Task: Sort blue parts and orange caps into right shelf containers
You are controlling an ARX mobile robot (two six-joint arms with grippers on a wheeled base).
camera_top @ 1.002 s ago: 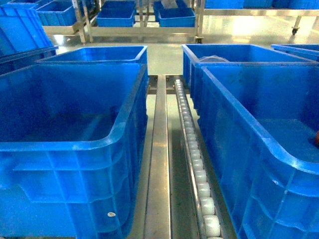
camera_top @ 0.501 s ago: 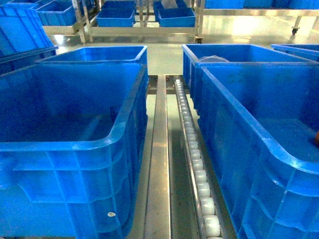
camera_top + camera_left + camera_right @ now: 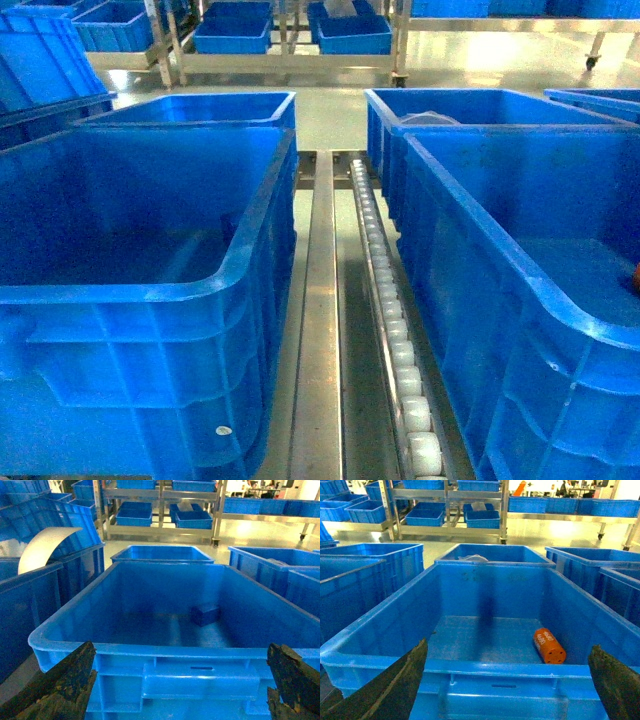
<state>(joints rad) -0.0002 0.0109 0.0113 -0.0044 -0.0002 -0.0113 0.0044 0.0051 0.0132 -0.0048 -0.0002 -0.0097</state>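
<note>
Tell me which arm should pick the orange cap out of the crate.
Right, probably. Its open tool faces the crate holding the orange cap, which lies on the floor toward the right wall. The left tool, also open, faces another crate containing only a blue part.

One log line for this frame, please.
left gripper open, empty | right gripper open, empty | blue part in left crate | orange cap in right crate

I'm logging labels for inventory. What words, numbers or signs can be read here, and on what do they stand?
Orange cap in the right crate: white lettering, too blurred to read.
Near left crate: a small white dot on its front wall, no legible text.
Nothing else bears readable text.
</note>
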